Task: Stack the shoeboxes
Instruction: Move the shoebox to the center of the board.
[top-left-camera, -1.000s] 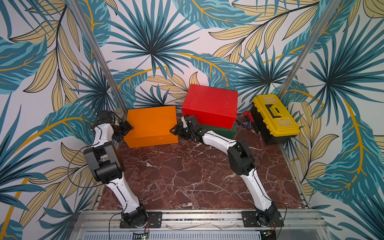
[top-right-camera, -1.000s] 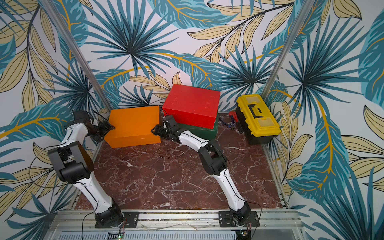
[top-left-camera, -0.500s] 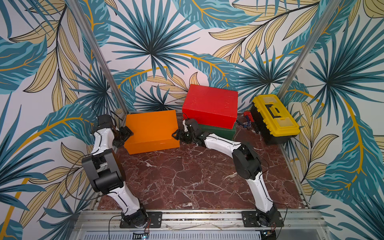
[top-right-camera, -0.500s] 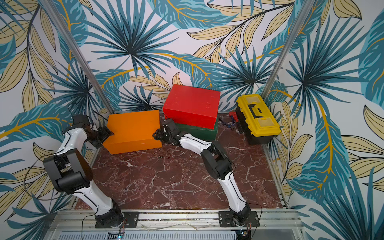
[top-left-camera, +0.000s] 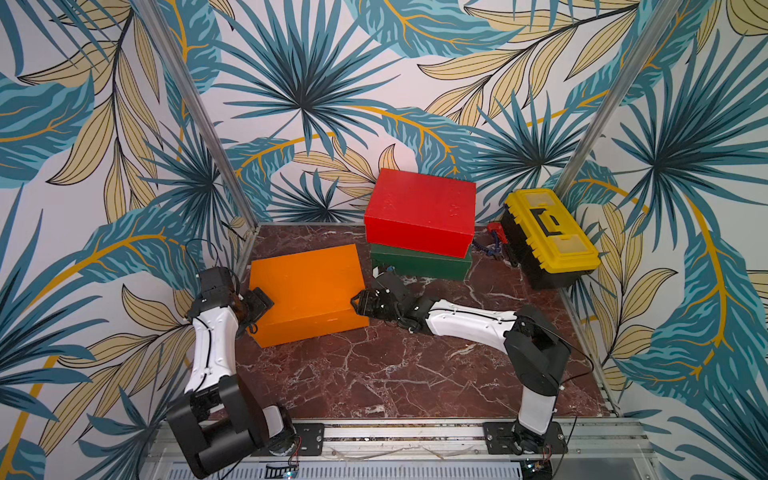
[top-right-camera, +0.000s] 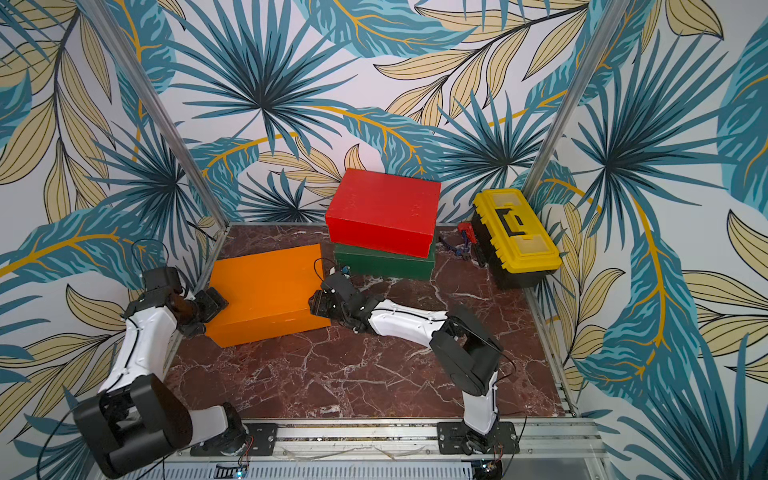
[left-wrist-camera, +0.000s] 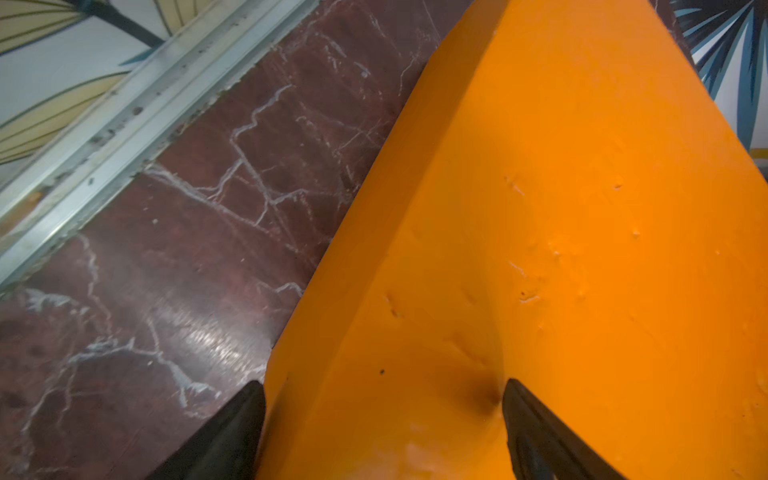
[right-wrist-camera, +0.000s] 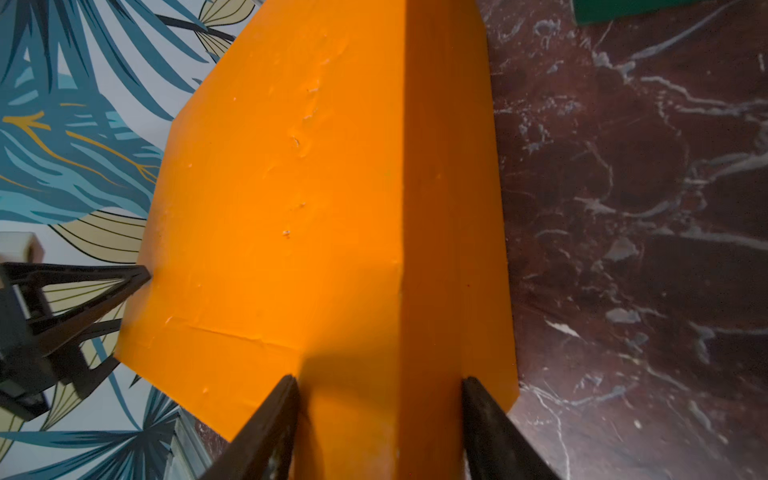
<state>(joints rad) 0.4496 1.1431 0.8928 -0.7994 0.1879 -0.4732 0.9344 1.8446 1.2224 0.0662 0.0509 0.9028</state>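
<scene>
We log: orange shoebox (top-left-camera: 305, 291) at 9 o'clock on the tabletop (top-left-camera: 395, 374), near the stack but apart from it | left claw (top-left-camera: 262, 303) clamped on its 9 o'clock end | right claw (top-left-camera: 357, 303) clamped on its 3 o'clock end | red shoebox (top-left-camera: 419, 208) sits on the dark green shoebox (top-left-camera: 419, 266) at 12 o'clock | we cannot tell whether the orange shoebox is lifted.

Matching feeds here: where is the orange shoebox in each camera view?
Top view: orange shoebox, left of centre.
Top view: orange shoebox, same place, left of centre.
Left wrist: orange shoebox fills much of the frame, a corner inside the left tool.
Right wrist: orange shoebox mid-frame, an edge inside the right tool.
Shared landmark: red marble floor, beside it in all four.
</scene>
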